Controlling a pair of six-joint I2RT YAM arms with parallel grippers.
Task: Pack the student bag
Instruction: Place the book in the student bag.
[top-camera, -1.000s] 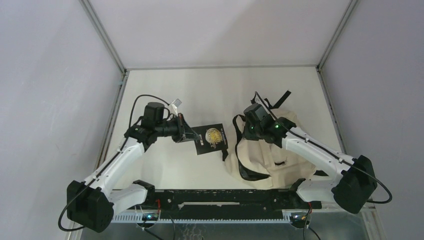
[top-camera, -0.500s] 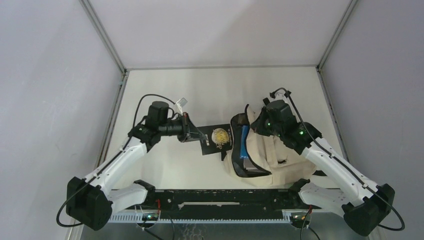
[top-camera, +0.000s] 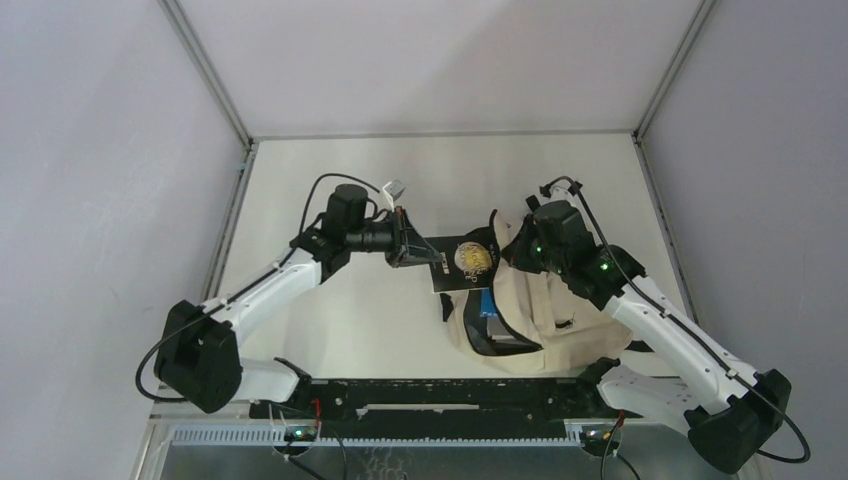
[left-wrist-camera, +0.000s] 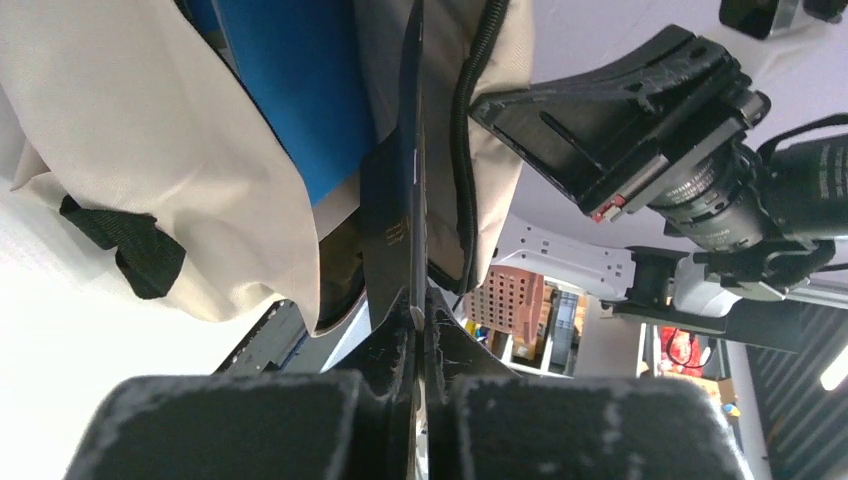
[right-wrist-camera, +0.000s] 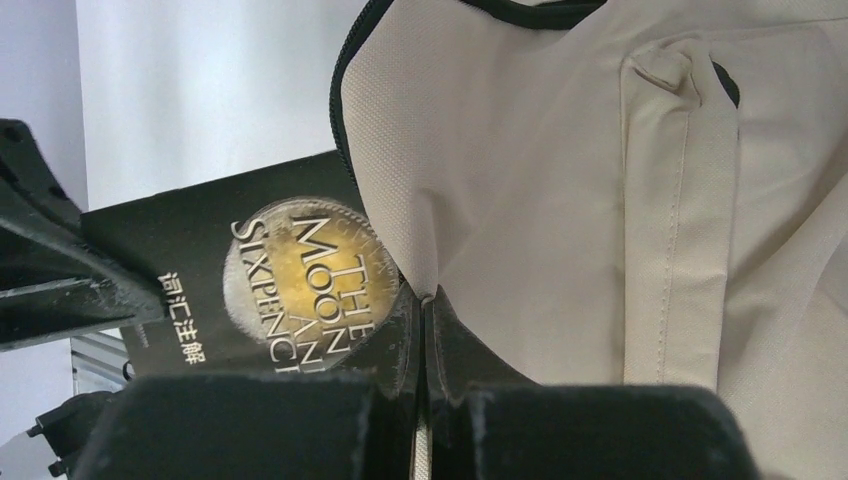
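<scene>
From above, the student bag (top-camera: 530, 338) slumps right of centre on the counter (top-camera: 330, 175), soft, light cloth. Left wrist: left hand (left-wrist-camera: 417, 308) clenched on a stiff paperback (left-wrist-camera: 408, 150) (edge-on at the bag's mouth). Right wrist: right hand (right-wrist-camera: 425, 305) pinches the zipper rim, likely the best hold.

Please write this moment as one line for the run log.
left gripper: shut on black book, book at student bag opening | right gripper: shut on bag rim | inside bag: blue item
</scene>
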